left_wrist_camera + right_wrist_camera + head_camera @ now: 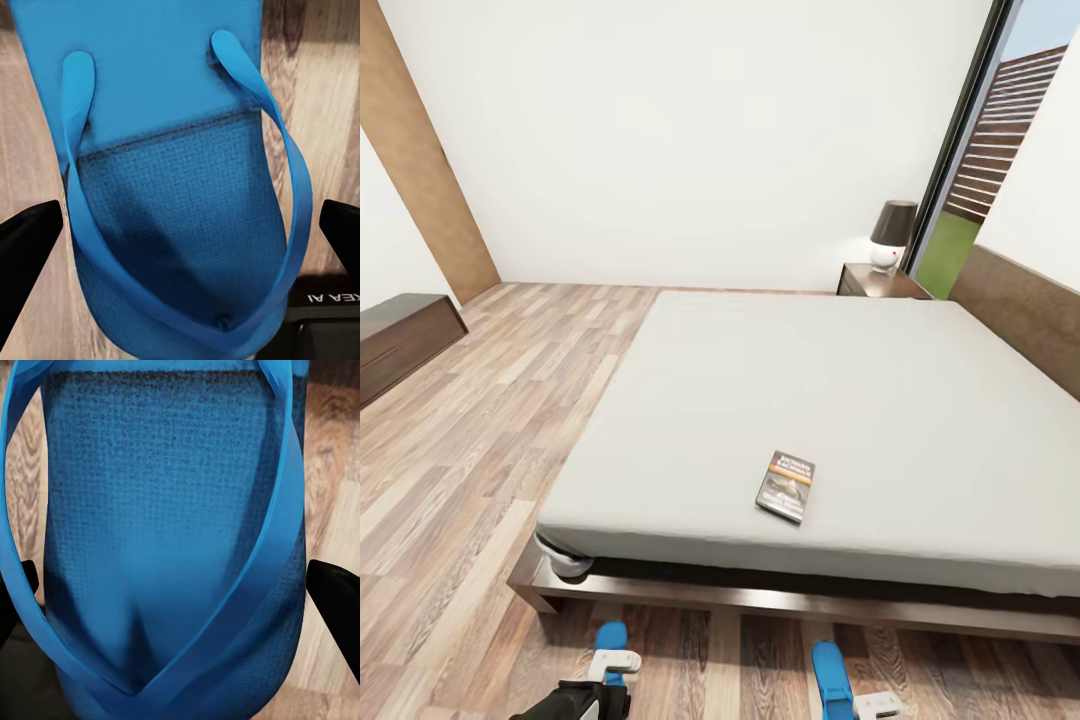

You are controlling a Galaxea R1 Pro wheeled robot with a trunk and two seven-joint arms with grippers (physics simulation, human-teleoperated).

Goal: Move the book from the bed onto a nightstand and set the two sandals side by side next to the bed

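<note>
Left gripper (180,232): jaws gripping the left sandal (176,172) across its width. Right gripper (176,592): likewise gripping the right sandal (169,532).

In the head view both sandals (611,637) (830,680) are held in the grippers in front of the bed's near side, long axes roughly parallel, pointing at the frame, well apart. Closing the gap is judged the pending move.

The book (785,486) is on the mattress, nearer the right arm. The nightstand (880,283) holds a lamp (891,236).
</note>
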